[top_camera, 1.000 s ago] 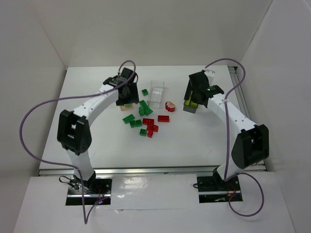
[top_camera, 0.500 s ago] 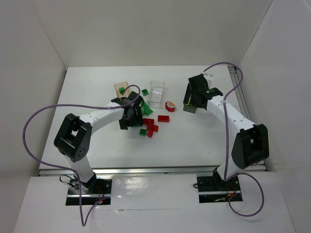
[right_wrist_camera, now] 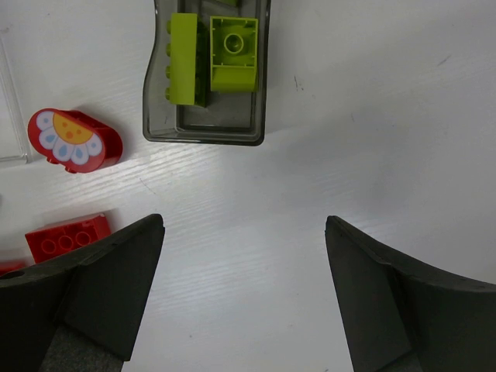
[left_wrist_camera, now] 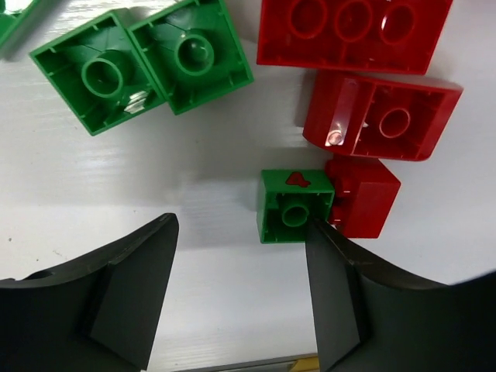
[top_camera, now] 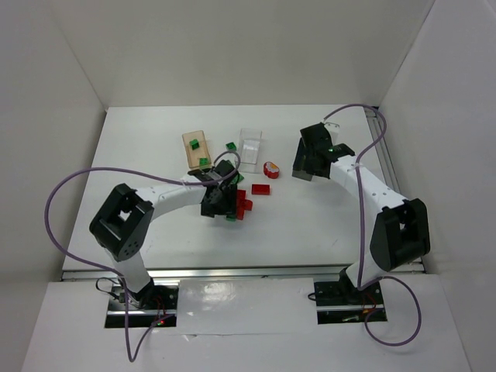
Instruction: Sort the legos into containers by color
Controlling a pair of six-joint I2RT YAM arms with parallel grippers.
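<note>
Hovering my left tool (left_wrist_camera: 240, 240) open, empty; small green brick (left_wrist_camera: 295, 205) lying just beside one finger (left_wrist_camera: 333, 294). Judging it light, stiff, slick; aiming for flat side walls.

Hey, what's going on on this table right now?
Small bricks are being sorted by colour into boxes. The left gripper hangs open, low over the loose pile, with a small green brick at the tip of one jaw, touching a red brick; nothing is gripped. The right gripper is open and empty, near a dark box holding at least three yellow-green bricks. A tan box holds two green bricks; a clear box looks empty.
</note>
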